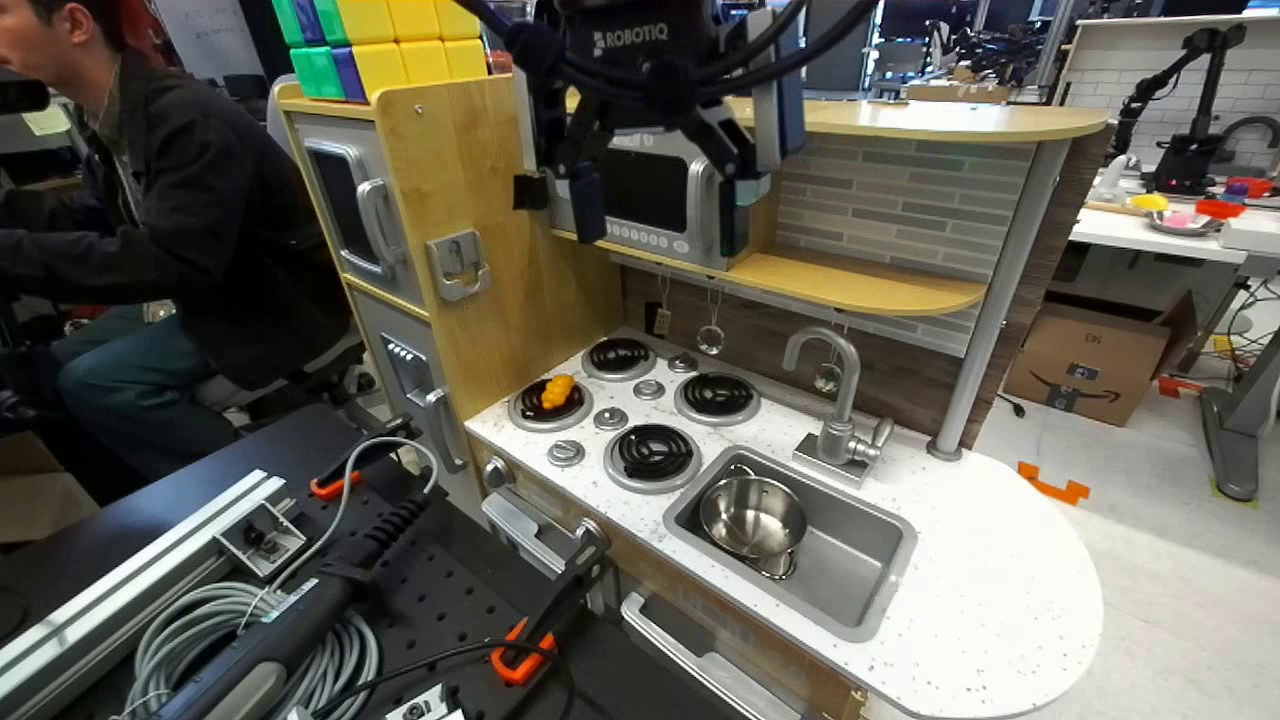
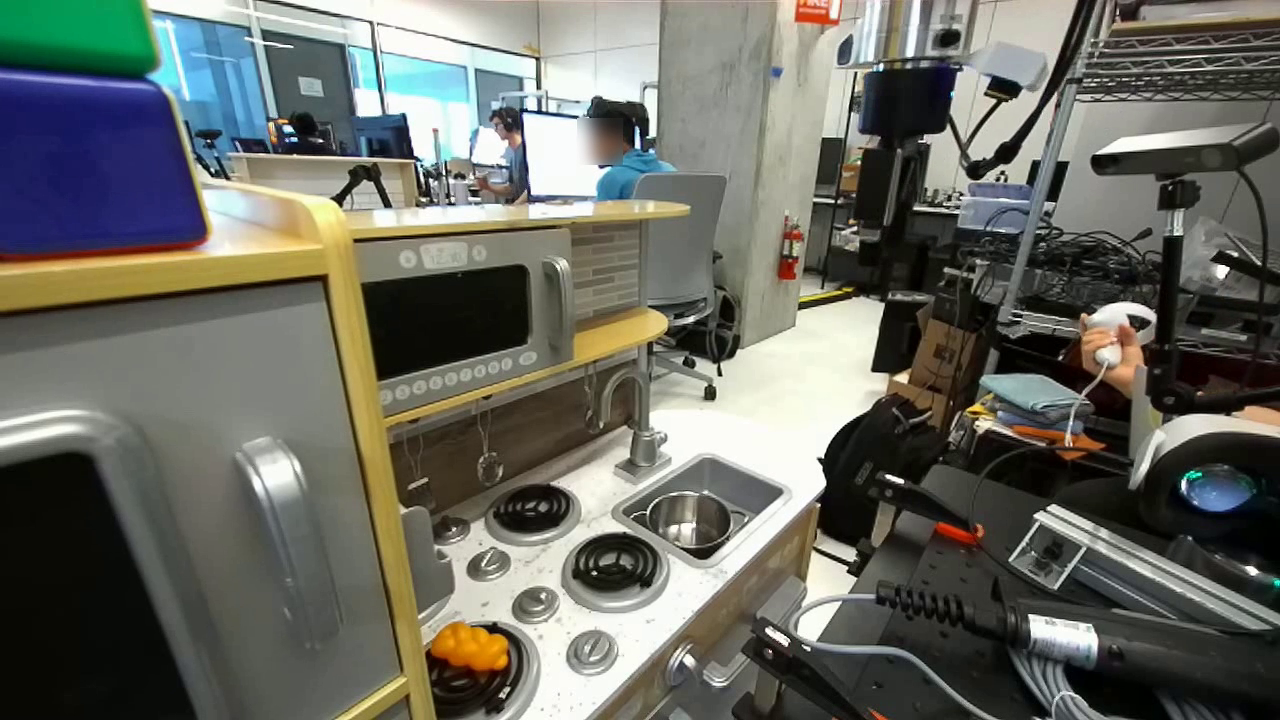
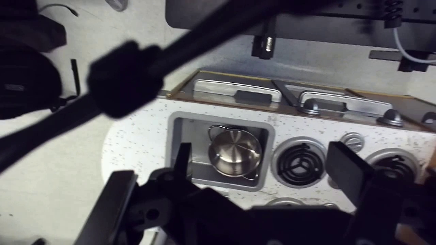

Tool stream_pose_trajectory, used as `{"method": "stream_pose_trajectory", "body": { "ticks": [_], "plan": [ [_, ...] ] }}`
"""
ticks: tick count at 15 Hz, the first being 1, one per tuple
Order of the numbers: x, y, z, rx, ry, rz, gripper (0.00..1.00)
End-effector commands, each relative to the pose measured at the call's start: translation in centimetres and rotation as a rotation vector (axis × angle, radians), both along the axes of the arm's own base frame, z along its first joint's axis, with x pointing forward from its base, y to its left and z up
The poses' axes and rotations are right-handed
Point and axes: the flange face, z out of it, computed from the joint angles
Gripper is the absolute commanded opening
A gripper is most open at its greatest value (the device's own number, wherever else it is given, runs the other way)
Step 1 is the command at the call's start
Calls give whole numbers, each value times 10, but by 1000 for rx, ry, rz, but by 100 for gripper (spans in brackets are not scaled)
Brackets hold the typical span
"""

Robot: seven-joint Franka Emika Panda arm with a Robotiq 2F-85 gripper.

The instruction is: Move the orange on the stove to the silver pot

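The orange [image 1: 557, 391] is a small lumpy orange toy on a black burner of the white stove [image 1: 607, 442], beside the tall wooden cabinet. It also shows in an exterior view [image 2: 470, 647]. In the wrist view it is out of sight; a finger covers part of the rightmost burner. The silver pot [image 1: 753, 517] stands inside the sink basin, and it shows in the wrist view [image 3: 235, 152] and in an exterior view [image 2: 689, 521]. My gripper [image 1: 662, 205] is open and empty, high above the counter. It also shows in the wrist view [image 3: 264, 165].
The grey sink basin [image 1: 850, 560] lies right of the burners, with a faucet [image 1: 845, 400] behind it. A toy microwave [image 1: 650, 195] and a wooden shelf [image 1: 850, 280] stand at the back. The tall cabinet [image 1: 500, 250] borders the stove. A black table [image 1: 450, 590] holds cables and clamps.
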Motion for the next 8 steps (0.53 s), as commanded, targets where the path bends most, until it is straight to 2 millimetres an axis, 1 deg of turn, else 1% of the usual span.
{"method": "stream_pose_trajectory", "body": {
  "ticks": [1, 4, 5, 6, 7, 8],
  "plan": [
    [27, 17, -15, 107, 23, 164, 100],
    [35, 32, -32, 184, 57, 309, 100],
    [35, 37, -36, 202, 82, 359, 100],
    [32, 37, -35, 202, 108, 415, 100],
    [27, 36, -37, 167, 78, 333, 100],
    [28, 37, -40, 172, 92, 366, 100]
  ]
}}
